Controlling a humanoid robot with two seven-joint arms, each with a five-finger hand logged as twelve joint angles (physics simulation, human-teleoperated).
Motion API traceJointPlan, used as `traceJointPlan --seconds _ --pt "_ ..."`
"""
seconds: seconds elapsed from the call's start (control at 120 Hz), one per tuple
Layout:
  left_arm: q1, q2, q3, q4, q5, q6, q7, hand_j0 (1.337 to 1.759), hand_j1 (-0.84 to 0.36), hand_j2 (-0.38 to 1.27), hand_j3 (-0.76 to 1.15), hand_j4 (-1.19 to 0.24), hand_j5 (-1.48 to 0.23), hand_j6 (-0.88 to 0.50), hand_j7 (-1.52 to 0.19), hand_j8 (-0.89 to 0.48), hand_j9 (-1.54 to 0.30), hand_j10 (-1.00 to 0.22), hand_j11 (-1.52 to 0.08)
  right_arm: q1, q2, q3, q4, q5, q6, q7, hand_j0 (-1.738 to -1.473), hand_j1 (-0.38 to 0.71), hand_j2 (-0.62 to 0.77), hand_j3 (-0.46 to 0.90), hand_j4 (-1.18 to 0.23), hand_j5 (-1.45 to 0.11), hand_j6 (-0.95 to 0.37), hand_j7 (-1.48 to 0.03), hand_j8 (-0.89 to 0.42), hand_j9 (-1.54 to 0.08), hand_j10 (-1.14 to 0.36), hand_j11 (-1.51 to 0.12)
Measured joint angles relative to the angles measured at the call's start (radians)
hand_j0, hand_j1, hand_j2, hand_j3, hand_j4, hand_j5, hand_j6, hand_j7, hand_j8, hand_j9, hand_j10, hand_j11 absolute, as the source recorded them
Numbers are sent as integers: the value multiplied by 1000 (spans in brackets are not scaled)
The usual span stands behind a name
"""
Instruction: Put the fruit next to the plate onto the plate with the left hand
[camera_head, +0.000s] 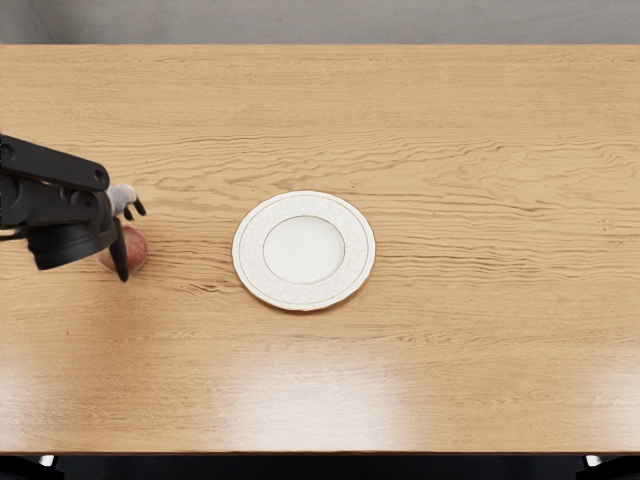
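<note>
One arm in play: at the left edge of the frame I had the left hand (112, 222) over the fruit (136, 250), fingers splayed wide, one dark finger crossing its front. Fruit sat on the table (480, 150), left of the centre plate (250, 236), not touching it.

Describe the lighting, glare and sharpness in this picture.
Head view: sharp throughout, no blur; soft even light; a broad pale glare band lies on the table near its front edge; the plate casts only a faint shadow; the left hand partly hides the fruit.
</note>
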Motion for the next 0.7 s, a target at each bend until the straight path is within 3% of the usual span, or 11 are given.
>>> traceJointPlan --seconds 0.433,0.7 --pt "29 -34 -1 40 -3 -5 -1 1658 40 52 0 -258 -335 -259 -335 -259 -335 -258 -335 0 0 0 0 0 0 0 -1658 -305 -7 0 -37 -47 -37 -47 -37 -47 -37 -47" --pt "36 -34 -7 40 -3 -13 -2 1658 -96 75 0 -371 -482 -372 -482 -372 -482 -371 -482 0 0 0 0 0 0 0 -1658 -305 -7 0 -37 -47 -37 -47 -37 -47 -37 -47"
